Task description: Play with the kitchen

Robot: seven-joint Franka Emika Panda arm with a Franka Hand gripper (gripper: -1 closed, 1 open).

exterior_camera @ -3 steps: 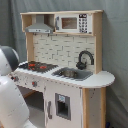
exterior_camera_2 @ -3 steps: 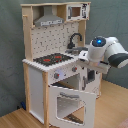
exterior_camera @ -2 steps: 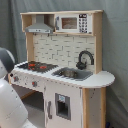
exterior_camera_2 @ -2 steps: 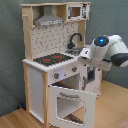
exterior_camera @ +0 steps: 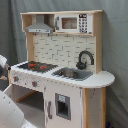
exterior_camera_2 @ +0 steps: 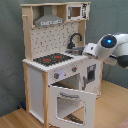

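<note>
The toy play kitchen (exterior_camera_2: 60, 65) stands upright on the wooden floor (exterior_camera_2: 15, 117), and in the second exterior view the Panda arm (exterior_camera_2: 107, 45) reaches in from the second exterior view's right at counter height. Its wrist end lies out in front of the kitchen, well away from the black faucet (exterior_camera_2: 75, 39). The pincer itself is not clearly shown in either exterior view, so I cannot tell whether it is wide, narrow or holding anything.

The oven door (exterior_camera_2: 70, 102) hangs open, swung sideways and outward below the hob (exterior_camera_2: 50, 59), and it sits lower than the arm's wrist. In the first exterior view only white parts of the arm (exterior_camera: 11, 111) show at the first exterior view's lower left, in front of the cabinet.

Judged risks from here:
- The faucet is a thin upright arch at the back of the counter. A sideways sweep could catch it and bend or snap it.
- The kitchen looks light and tall. A hard push at counter level could rock it or slide it on the floor.
- A descent toward the oven could meet the open door's top edge. Weight pressed on it would probably strain the hinges.
- The hood (exterior_camera_2: 47, 20) and the microwave shelf (exterior_camera_2: 75, 11) overhang the counter, so a lift straight up near the back wall may strike them.
</note>
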